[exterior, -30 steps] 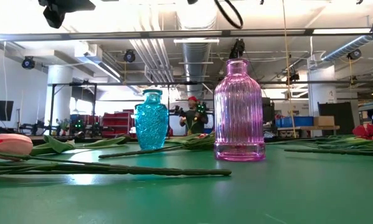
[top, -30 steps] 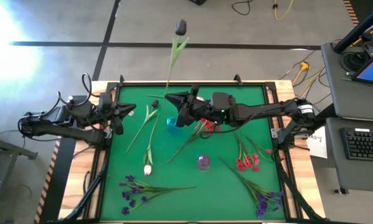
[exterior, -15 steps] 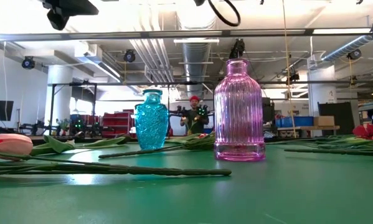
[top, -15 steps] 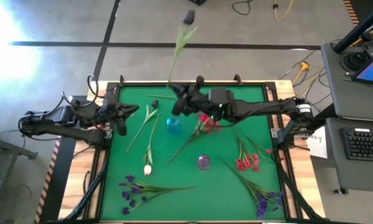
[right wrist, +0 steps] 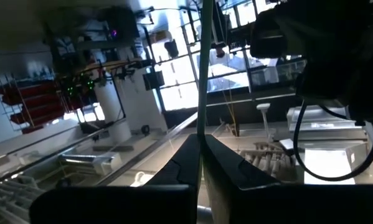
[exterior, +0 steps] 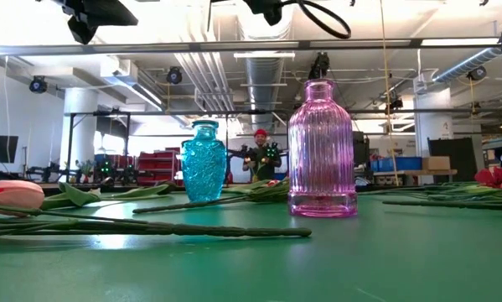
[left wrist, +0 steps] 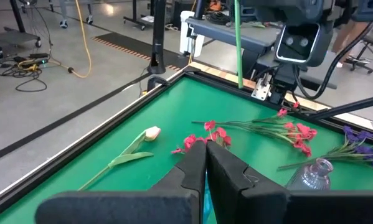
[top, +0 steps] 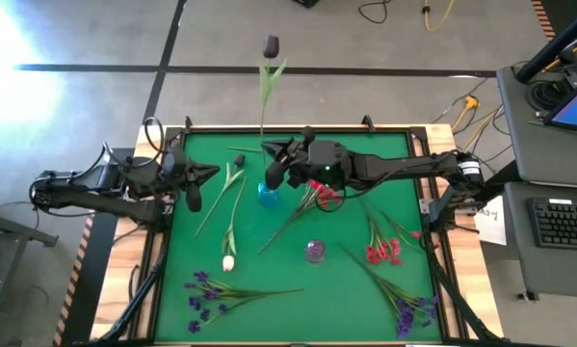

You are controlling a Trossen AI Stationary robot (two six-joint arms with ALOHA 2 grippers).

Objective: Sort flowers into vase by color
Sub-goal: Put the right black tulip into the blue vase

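I see the green worktop (top: pixel 404 289) with flowers strewn over it. My right arm reaches in from the right edge toward the middle of the far half, and its gripper (top: pixel 273 154) sits just above the blue vase (top: pixel 268 193), fingers clamped on the stem of a tulip (top: pixel 265 82). That stem stands nearly upright, so its leaf and dark bud show beyond the far edge from above; through the right wrist camera the green stem (right wrist: pixel 203 74) runs straight up from between the closed fingers (right wrist: pixel 180 163). My left arm waits at the left edge, its gripper (top: pixel 201 175) pointing inward with fingers together, holding nothing.

Purple flowers lie in two places: one bunch (top: pixel 221 291) near the front left corner, another (top: pixel 404 306) near the front right corner. A red bunch (top: pixel 380 246) lies toward the right edge, and a red sprig (top: pixel 312 200) lies just beside the blue vase, under the right arm. Two tulips (top: pixel 230 217) lie left of centre, one pale bud pointing at the front edge. The pink vase (top: pixel 314 252) stands upright in front of the blue one, apart from it.
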